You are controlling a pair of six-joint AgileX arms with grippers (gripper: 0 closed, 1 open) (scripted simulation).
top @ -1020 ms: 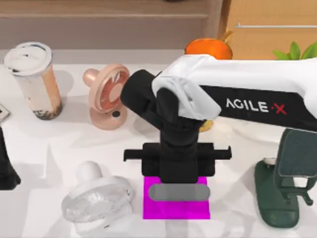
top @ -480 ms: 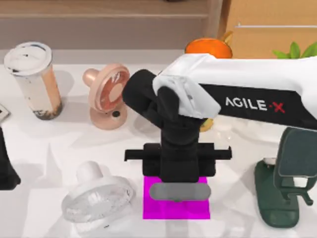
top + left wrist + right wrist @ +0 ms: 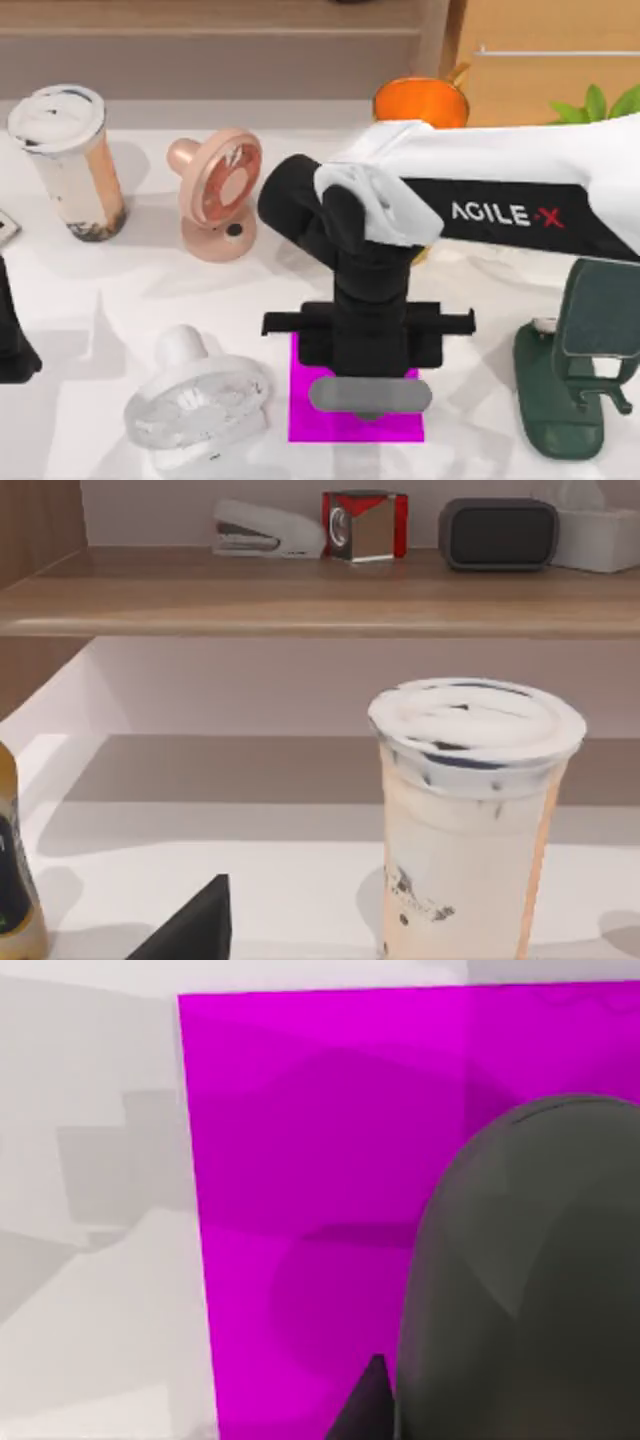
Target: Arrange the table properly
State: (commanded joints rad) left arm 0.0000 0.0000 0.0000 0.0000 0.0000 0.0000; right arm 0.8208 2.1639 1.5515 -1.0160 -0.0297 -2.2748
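Note:
The white table (image 3: 120,290) holds a magenta square pad (image 3: 310,420) near its front middle. My right gripper (image 3: 368,372) points straight down over the pad, shut on a grey rounded oblong object (image 3: 370,397). In the right wrist view the grey object (image 3: 530,1270) hangs close above the magenta pad (image 3: 300,1190), covering its right part. My left gripper (image 3: 12,345) is parked at the table's left edge.
A lidded milk-tea cup (image 3: 68,160) and a pink fan (image 3: 220,190) stand at the back left, a white fan (image 3: 195,400) lies beside the pad. A dark green stand (image 3: 580,370) is at the right. The wooden shelf (image 3: 300,590) carries small items.
My right gripper has come slightly toward the table's front and right with the grey object, which now sits lower over the pad. The left arm has not moved.

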